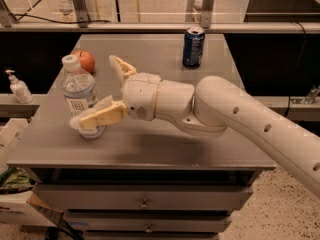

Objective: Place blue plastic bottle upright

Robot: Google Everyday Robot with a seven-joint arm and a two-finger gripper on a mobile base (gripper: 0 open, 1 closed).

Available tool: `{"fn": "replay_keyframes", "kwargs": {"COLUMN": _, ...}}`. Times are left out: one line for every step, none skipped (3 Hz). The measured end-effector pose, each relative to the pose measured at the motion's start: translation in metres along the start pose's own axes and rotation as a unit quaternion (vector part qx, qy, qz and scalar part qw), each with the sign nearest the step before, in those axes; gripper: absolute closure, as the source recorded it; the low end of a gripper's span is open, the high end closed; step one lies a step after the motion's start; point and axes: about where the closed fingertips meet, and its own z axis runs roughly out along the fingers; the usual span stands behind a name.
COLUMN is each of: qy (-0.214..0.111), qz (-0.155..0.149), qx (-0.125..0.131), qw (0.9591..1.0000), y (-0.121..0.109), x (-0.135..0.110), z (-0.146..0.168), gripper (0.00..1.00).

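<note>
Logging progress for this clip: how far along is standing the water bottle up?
Done: the water bottle stands upright on the table, cap on top. In hand: the gripper is beside it, fingers spread open, one crossing the bottle's base. Left: pull the arm clear.

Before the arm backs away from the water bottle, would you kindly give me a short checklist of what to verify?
1. Blue plastic bottle stands upright on the table, cap up: ok.
2. Gripper is at the bottle with its fingers spread open: ok.
3. Near finger is free of the bottle: cannot tell, since it crosses in front of the bottle's base.
4. Far finger is apart from the apple behind the bottle: ok.
5. Soda can stands at the far edge, away from the arm: ok.
</note>
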Motion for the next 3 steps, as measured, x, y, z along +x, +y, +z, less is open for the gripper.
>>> {"fn": "replay_keyframes", "kwargs": {"qy": 0.049, "qz": 0.000, "qx": 0.016, "qw": 0.9987, "y": -0.009, "x": 0.013, "z": -0.038, "gripper": 0.00}}
{"fn": "replay_keyframes", "kwargs": {"qy": 0.092, "qz": 0.013, "qx": 0.054, "qw": 0.9943, "y": -0.011, "x": 0.028, "z": -0.085, "gripper": 0.00}}
{"fn": "replay_keyframes", "kwargs": {"qy": 0.096, "qz": 0.013, "qx": 0.064, "qw": 0.9932, "y": -0.014, "x": 0.028, "z": -0.095, "gripper": 0.00}}
